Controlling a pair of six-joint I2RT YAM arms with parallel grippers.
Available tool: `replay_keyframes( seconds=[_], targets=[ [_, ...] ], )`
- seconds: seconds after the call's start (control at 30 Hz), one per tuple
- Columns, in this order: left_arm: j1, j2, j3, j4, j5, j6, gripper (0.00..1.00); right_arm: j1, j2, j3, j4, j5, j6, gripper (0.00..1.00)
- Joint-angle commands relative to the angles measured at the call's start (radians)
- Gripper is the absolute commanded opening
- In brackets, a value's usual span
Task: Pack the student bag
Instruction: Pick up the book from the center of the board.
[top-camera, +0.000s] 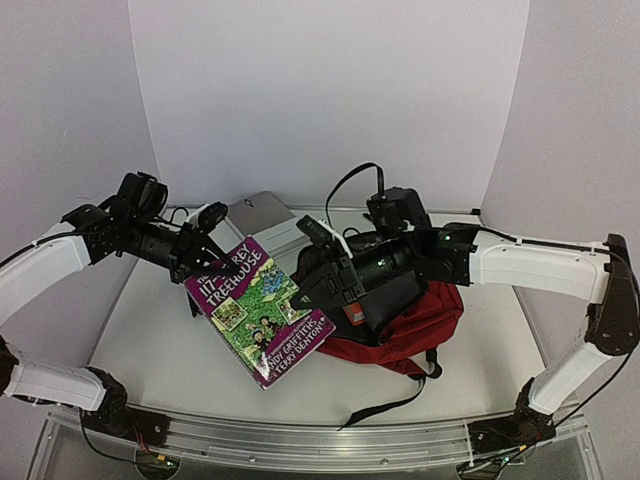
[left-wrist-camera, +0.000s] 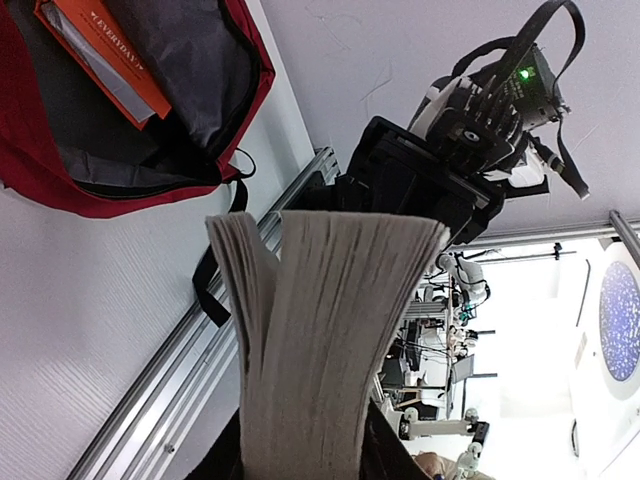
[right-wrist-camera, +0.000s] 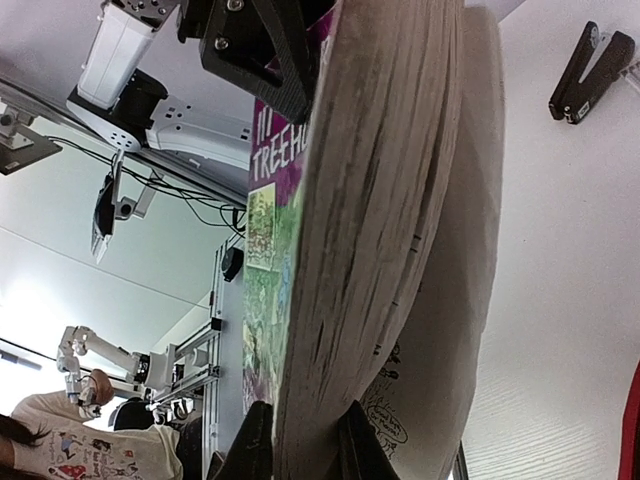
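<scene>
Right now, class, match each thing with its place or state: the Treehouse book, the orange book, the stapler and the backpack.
Things:
1. Treehouse book
2. orange book
3. stapler
4. backpack

Places or states:
A. inside the backpack
B. red, mouth open
C. black, lying on the table
D. held up between the left gripper and the right gripper

Pairs: 1-D, 2-A, 3-C, 4-B

My top view looks down from high behind, across the whole table (top-camera: 150, 340). Both wrist views meet the shared book (left-wrist-camera: 330, 330) closely, from opposite ends.
</scene>
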Motion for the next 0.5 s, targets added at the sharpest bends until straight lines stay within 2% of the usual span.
replay_keyframes(
  seconds=[0.0,0.1,0.2,0.3,0.37,0.47],
  targets=[
    [0.004,-0.015,-0.015,0.021,0.037,0.030,0.15,-0.013,-0.009,0.026,0.101,0.025,-0.019,0.08],
    [0.004,-0.022,-0.021,0.021,0.026,0.032,0.02,-0.050,-0.015,0.008,0.102,0.071,0.001,0.19],
    [0.004,-0.030,-0.026,0.024,-0.012,0.022,0.00,-0.100,-0.033,-0.016,0.098,0.126,0.021,0.47],
    [0.009,-0.043,-0.040,0.037,-0.077,-0.006,0.00,-0.133,-0.066,-0.033,0.047,0.226,0.004,0.66],
    [0.017,-0.053,-0.049,0.039,-0.152,-0.020,0.00,-0.138,-0.078,-0.026,-0.033,0.329,-0.043,0.74],
    [0.059,-0.063,-0.058,0.023,-0.254,-0.036,0.00,-0.138,-0.051,0.011,-0.221,0.578,-0.090,0.78]
  ],
)
